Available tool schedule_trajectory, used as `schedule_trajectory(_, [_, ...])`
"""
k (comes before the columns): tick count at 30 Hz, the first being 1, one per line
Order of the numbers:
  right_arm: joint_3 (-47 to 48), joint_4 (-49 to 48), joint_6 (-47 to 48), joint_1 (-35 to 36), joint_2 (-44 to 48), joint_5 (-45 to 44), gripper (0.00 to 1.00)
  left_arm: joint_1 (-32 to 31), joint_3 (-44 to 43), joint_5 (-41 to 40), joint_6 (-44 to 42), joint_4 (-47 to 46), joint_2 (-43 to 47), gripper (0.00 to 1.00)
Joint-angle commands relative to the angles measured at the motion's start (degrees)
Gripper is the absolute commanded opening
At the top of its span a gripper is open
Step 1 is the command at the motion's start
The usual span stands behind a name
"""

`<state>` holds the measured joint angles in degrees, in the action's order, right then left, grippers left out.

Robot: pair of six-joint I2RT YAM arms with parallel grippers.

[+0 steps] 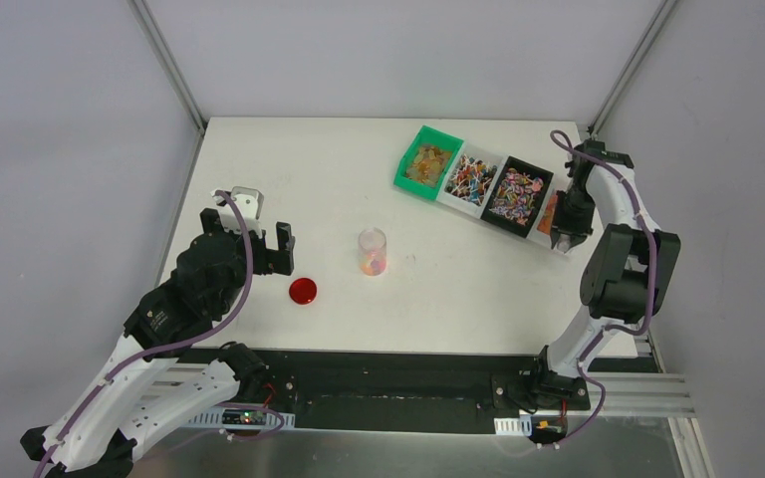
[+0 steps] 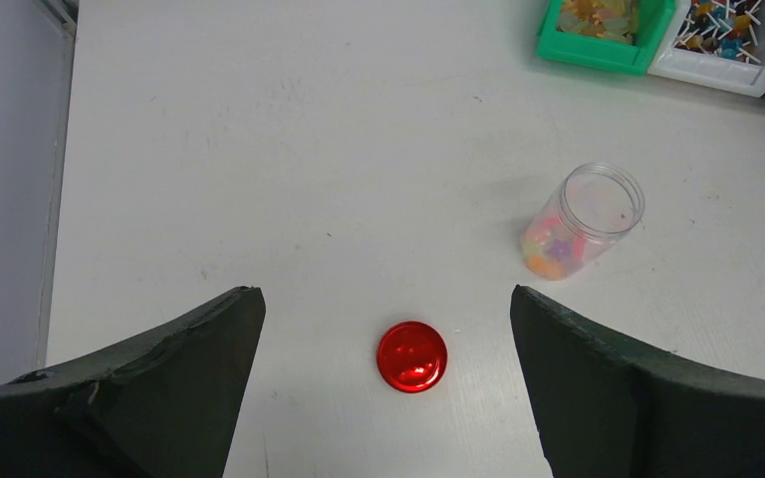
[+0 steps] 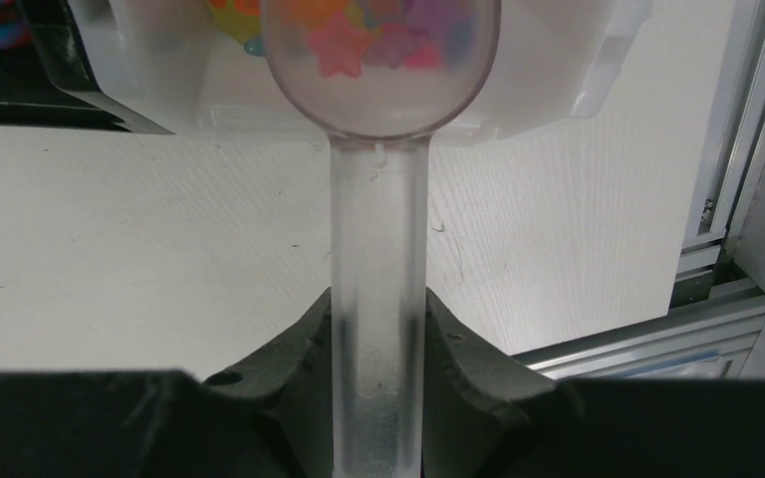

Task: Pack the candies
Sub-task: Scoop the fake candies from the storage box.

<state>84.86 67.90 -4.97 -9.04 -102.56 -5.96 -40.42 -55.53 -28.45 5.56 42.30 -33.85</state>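
Presently, the left claw hangs over the left part of the table with its jaws spread fully wide and nothing between them. In the left wrist view, the left claw frames a flat round red lid lying on the table surface below, without touching it. The same lid appears in the top view just beside that claw.

A clear jar stands upright and uncapped near the table's centre, well apart from the lid. Its lower part holds a small layer of candies in orange, pink and purple tones; the upper part of the jar is bare.

Four bins stand in a slanted row at the far right of the table: a green bin with amber-brown sweets, a white bin and a black bin with multicoloured ones, and an end bin largely hidden by the right arm.

The right claw is positioned at that end bin. The right wrist view shows the right claw clamped tight on the handle of a clear plastic scoop. The scoop's bowl carries star-shaped candies in pink, orange and purple. The bowl overlaps a translucent bin; whether it is inside that bin or above it cannot be determined.
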Motion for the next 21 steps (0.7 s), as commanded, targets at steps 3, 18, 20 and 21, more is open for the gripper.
schedule_trajectory(3, [-4.37, -2.90, -1.53, 1.96, 5.02, -2.53, 0.00, 0.08, 0.19, 0.40, 0.69, -2.21, 1.68, 0.99])
schedule_trajectory(18, [-12.78, -12.03, -1.35, 3.52, 11.97, -5.22, 0.00, 0.08, 0.51, -1.25, 0.25, -2.32, 0.91, 0.99])
schedule_trajectory(20, [-14.00, -13.79, -0.98, 3.98, 13.38, -5.68, 0.00, 0.08, 0.43, -1.19, 0.17, -2.38, 0.71, 0.99])
schedule_trajectory(21, [-14.61, -14.49, -0.78, 4.33, 14.12, -5.85, 0.00, 0.08, 0.36, -1.17, 0.15, -2.34, 0.74, 0.99])
